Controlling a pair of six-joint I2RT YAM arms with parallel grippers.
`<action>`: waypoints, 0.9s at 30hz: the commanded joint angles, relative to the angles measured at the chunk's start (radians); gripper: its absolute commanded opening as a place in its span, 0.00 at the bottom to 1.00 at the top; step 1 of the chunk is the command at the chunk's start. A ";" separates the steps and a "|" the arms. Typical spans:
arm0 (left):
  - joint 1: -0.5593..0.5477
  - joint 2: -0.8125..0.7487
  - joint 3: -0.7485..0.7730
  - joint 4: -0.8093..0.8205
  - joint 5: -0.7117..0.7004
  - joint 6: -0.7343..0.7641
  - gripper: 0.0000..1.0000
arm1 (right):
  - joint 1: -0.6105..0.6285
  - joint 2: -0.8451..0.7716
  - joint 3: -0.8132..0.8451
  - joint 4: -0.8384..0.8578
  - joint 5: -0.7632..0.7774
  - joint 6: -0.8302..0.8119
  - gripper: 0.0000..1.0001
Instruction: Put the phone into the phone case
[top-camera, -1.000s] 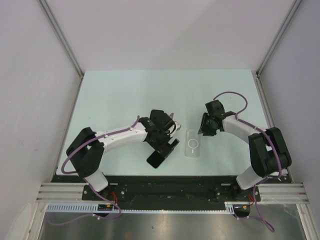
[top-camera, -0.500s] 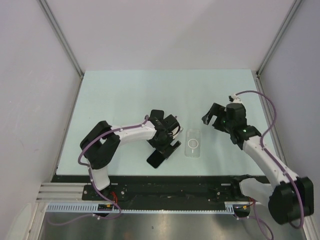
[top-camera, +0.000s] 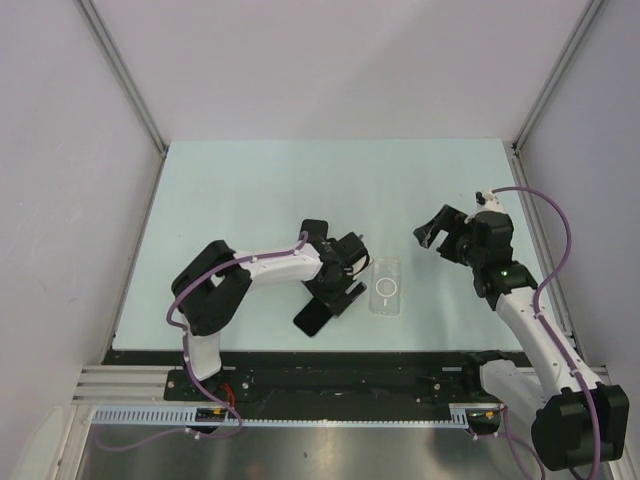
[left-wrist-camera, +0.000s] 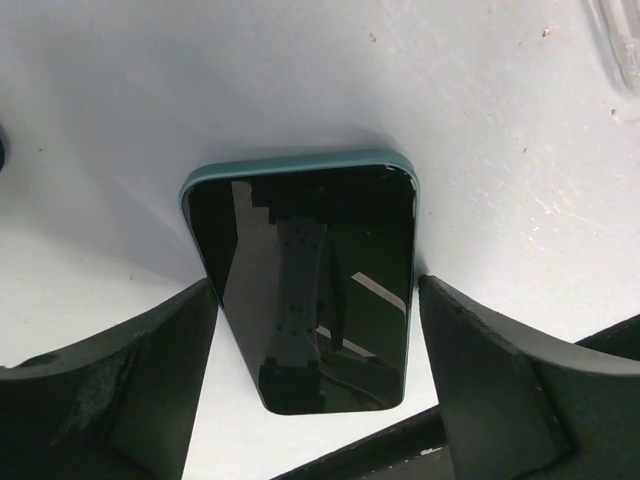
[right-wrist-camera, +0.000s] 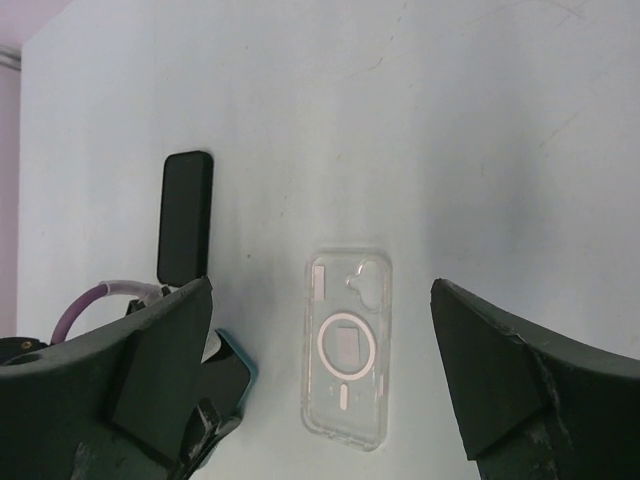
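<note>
The phone case (top-camera: 387, 287) is lying flat on the pale table (top-camera: 250, 190), near the middle, between the two arms. It is see-through, and a white ring is showing in its middle. The phone (left-wrist-camera: 300, 270) is lying flat on the table just to the left of the case, outside it. Its shiny black side is facing up, and a blue-green edge is showing around it. The left claw (left-wrist-camera: 315, 288) is hanging low over this phone with its two fingers spread wide, one finger on each side of the phone. The fingers are sitting very close to the phone's long sides, but I cannot tell if they are touching it. The right claw (top-camera: 432, 230) is hanging up in the air, off to the right of the case and well apart from it. Its fingers are spread wide too, and it is holding nothing. Its camera is looking down at the case between the two fingers. Another black phone (right-wrist-camera: 186, 215) is lying flat on the table, near the left claw and apart from the case.
</note>
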 joint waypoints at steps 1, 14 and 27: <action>-0.014 0.025 0.004 0.009 0.026 -0.002 0.79 | -0.049 0.007 -0.008 0.019 -0.129 0.040 0.94; 0.059 -0.056 -0.019 0.100 0.207 -0.117 0.59 | 0.056 -0.020 -0.210 0.217 -0.249 0.316 0.58; 0.134 -0.119 -0.132 0.254 0.416 -0.190 0.59 | 0.425 0.249 -0.279 0.501 -0.059 0.589 0.52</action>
